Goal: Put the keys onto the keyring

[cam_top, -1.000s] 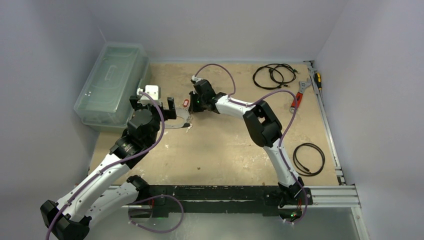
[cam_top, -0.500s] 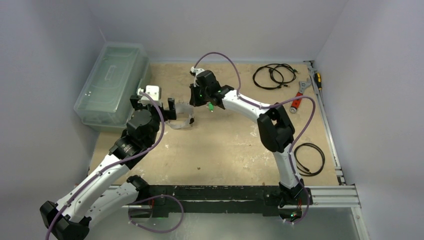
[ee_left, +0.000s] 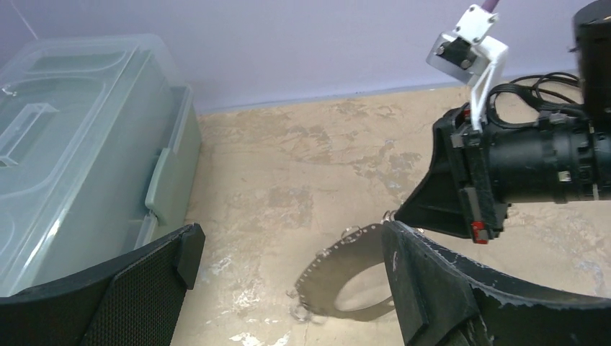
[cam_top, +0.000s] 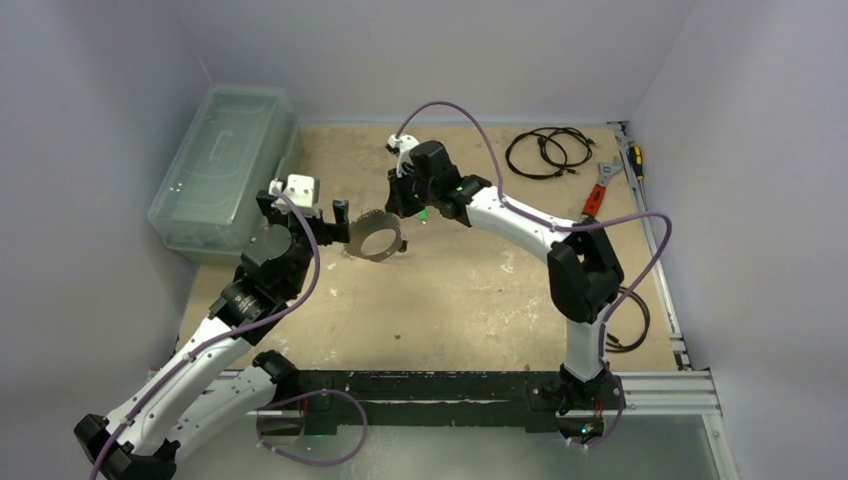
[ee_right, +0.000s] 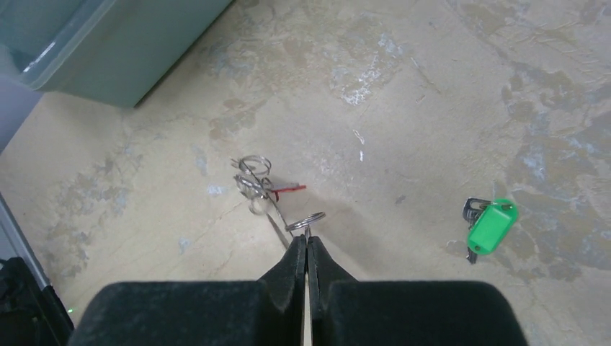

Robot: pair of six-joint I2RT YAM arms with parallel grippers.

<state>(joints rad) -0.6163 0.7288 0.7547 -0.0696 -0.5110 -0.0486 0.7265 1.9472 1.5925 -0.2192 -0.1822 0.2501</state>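
Note:
The keyring [cam_top: 358, 239], a flat silvery hoop with small split rings on its rim, hangs tilted above the table. My right gripper [cam_top: 394, 209] is shut on its rim. In the right wrist view the closed fingertips [ee_right: 308, 244] pinch the hoop edge-on beside a split ring [ee_right: 305, 220], and a red sliver [ee_right: 288, 189] shows by more small rings. The green-tagged key [ee_right: 491, 225] lies on the table, also under the right arm [cam_top: 425, 213]. My left gripper [ee_left: 292, 249] is open and empty, with the hoop [ee_left: 322, 281] just by its right finger [ee_left: 432, 288]. The black-tagged key hangs at the hoop's right edge.
A clear plastic lidded box [cam_top: 225, 165] stands at the far left, close to the left gripper. Black cable coils [cam_top: 545, 150] [cam_top: 617, 318], a wrench and a screwdriver [cam_top: 605, 180] lie on the right side. Grey walls close in the table.
The right gripper has lifted the keyring off the table and tilted it up, shifting right. The green key has come out from under it. The left gripper has stayed open beside it.

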